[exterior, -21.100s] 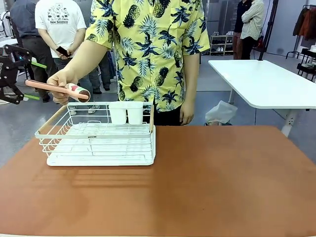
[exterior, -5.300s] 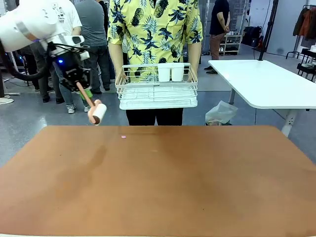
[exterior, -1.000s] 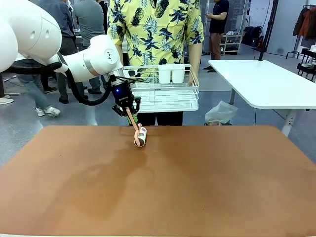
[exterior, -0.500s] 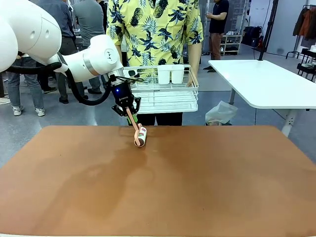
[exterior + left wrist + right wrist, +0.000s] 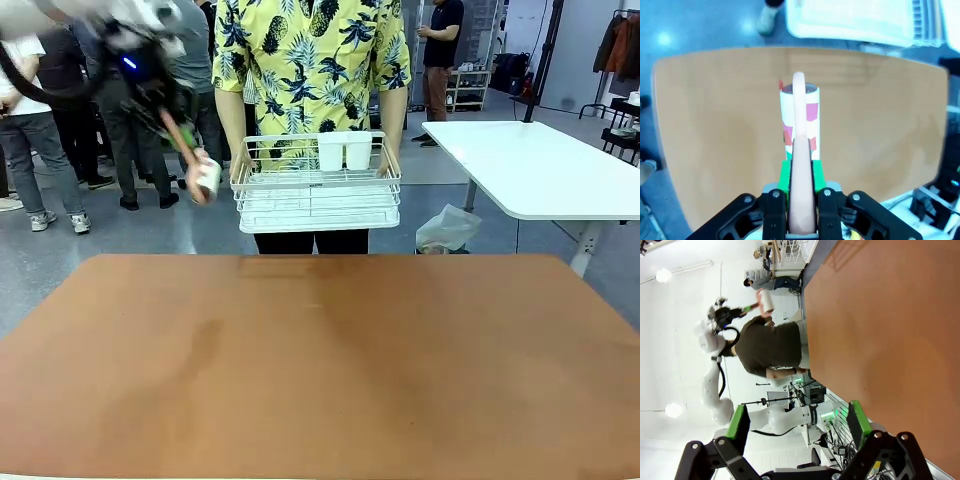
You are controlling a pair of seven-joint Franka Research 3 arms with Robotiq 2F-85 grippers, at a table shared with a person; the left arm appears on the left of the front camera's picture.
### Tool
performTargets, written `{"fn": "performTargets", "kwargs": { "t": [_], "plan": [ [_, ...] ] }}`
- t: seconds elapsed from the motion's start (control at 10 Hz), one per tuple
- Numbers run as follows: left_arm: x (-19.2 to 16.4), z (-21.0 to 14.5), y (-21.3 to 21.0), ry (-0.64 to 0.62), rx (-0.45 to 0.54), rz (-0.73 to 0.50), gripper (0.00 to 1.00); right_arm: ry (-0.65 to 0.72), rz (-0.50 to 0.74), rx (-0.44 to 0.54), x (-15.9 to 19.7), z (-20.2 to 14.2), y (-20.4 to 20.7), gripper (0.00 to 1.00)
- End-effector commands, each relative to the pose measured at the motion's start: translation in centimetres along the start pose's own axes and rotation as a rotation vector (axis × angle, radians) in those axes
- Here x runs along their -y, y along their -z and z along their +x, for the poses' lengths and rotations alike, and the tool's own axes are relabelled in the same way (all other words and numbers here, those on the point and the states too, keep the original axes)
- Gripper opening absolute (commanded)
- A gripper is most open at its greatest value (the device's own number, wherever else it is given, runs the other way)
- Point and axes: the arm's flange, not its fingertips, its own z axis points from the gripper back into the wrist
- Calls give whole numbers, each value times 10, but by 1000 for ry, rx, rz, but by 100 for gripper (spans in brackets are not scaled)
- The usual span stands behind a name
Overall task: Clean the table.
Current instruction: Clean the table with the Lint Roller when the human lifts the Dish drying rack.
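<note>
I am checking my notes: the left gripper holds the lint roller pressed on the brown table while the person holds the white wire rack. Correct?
Not quite. In the front view the left gripper holds the lint roller lifted in the air, off the brown table. The person does hold the white wire rack.

reddish-brown table (image 5: 320, 370), smooth matte top

Lighting: bright, even, overhead; soft shadows on my tabletop (image 5: 330, 370). Front view: my left claw (image 5: 165, 110) and its lint roller (image 5: 205, 180) motion-blurred. Wrist views: edges bowed; ceiling lamps glare white.
</note>
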Motion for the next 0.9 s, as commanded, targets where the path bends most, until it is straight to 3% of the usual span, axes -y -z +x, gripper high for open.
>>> {"fn": "performTargets", "kwargs": {
  "t": [0.0, 0.2, 0.5, 0.8],
  "plan": [
    [-57, -64, -66, 58, -9, 68, 21, -4, 1, 2, -3, -2, 0, 100],
    [-85, -105, -85, 124, -5, 180, 21, -4, 1, 2, -3, -2, 0, 100],
    [-106, -133, -57, 83, -7, 105, 21, -4, 1, 2, -3, -2, 0, 100],
    [-106, -148, -48, 77, 30, 116, 21, -4, 1, 2, -3, -2, 0, 100]
  ]
}}
